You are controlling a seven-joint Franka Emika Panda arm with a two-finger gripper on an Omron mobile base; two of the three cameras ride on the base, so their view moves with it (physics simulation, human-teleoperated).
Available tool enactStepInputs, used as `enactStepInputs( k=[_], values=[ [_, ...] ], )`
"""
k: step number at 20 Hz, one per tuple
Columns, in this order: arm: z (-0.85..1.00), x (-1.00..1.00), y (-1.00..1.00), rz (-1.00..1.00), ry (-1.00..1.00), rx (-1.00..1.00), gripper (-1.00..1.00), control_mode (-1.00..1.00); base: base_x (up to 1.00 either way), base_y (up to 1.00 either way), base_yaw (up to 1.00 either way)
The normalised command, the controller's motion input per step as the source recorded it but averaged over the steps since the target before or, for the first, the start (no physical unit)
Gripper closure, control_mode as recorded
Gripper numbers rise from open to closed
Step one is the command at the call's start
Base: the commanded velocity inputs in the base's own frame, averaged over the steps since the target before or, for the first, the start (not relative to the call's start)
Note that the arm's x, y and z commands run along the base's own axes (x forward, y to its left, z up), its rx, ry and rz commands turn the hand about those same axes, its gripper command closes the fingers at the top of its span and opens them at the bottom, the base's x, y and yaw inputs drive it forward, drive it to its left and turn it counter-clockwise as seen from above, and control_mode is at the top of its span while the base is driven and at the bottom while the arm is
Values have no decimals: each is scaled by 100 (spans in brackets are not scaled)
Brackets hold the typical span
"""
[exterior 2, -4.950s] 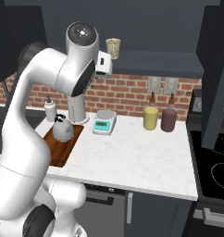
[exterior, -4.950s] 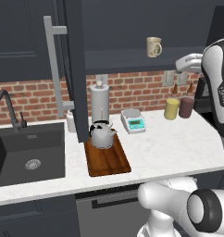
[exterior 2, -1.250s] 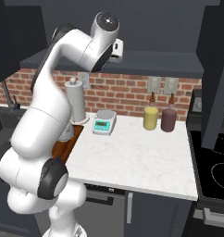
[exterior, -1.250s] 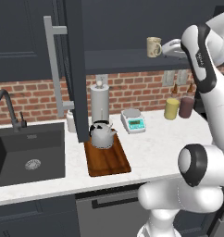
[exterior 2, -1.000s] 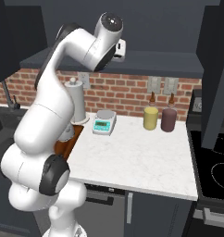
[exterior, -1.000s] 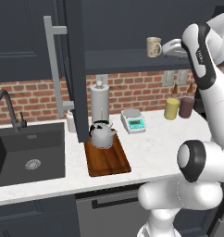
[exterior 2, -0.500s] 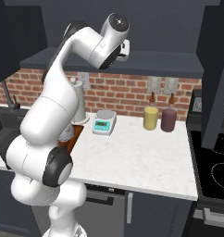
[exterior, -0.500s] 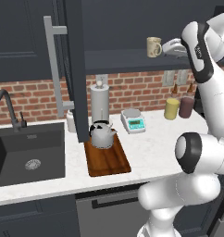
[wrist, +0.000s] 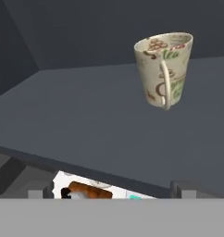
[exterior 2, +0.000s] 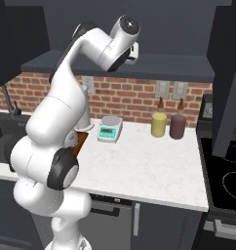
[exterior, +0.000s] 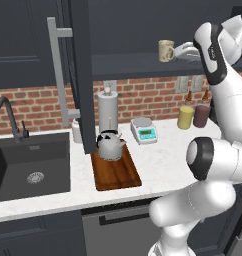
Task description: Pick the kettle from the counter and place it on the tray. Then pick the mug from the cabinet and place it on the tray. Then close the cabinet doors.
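The silver-grey kettle (exterior: 110,146) stands on the back end of the reddish-brown tray (exterior: 116,172), which lies on the white counter (exterior: 163,160). The cream mug (exterior: 166,50) stands upright on the cabinet shelf (exterior: 133,64). In the hand view the mug (wrist: 164,69) is ahead at upper right, its handle toward me. My gripper (exterior: 179,51) hovers at shelf height just right of the mug, open and apart from it, nothing between its fingers. The gripper (wrist: 110,193) looks along the dark shelf (wrist: 86,125). The left cabinet door (exterior: 80,75) stands open.
A white paper-towel roll (exterior: 107,111) stands behind the kettle. A small scale (exterior: 144,131), a yellow canister (exterior: 185,117) and a maroon canister (exterior: 201,115) stand along the brick wall. The sink (exterior: 28,165) is at left. The right cabinet door (exterior 2: 227,73) hangs open above the stove (exterior 2: 227,180).
The arm's upper links have swung up while the hand has edged along the shelf toward the mug. The jaws stay open. Kettle and mug have not moved.
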Motion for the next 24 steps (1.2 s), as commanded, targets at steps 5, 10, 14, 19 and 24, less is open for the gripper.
enactStepInputs(
  k=[5,10,14,19,24],
  values=[
    [-2,15,-2,2,0,1,-100,-100,0,0,0],
    [-1,16,0,2,0,0,-100,-100,0,0,0],
    [-1,16,0,1,0,0,-100,-100,0,0,0],
    [-3,17,-1,1,0,0,-100,-100,0,0,0],
    [-4,17,0,1,0,0,-100,-100,0,0,0]
  ],
)
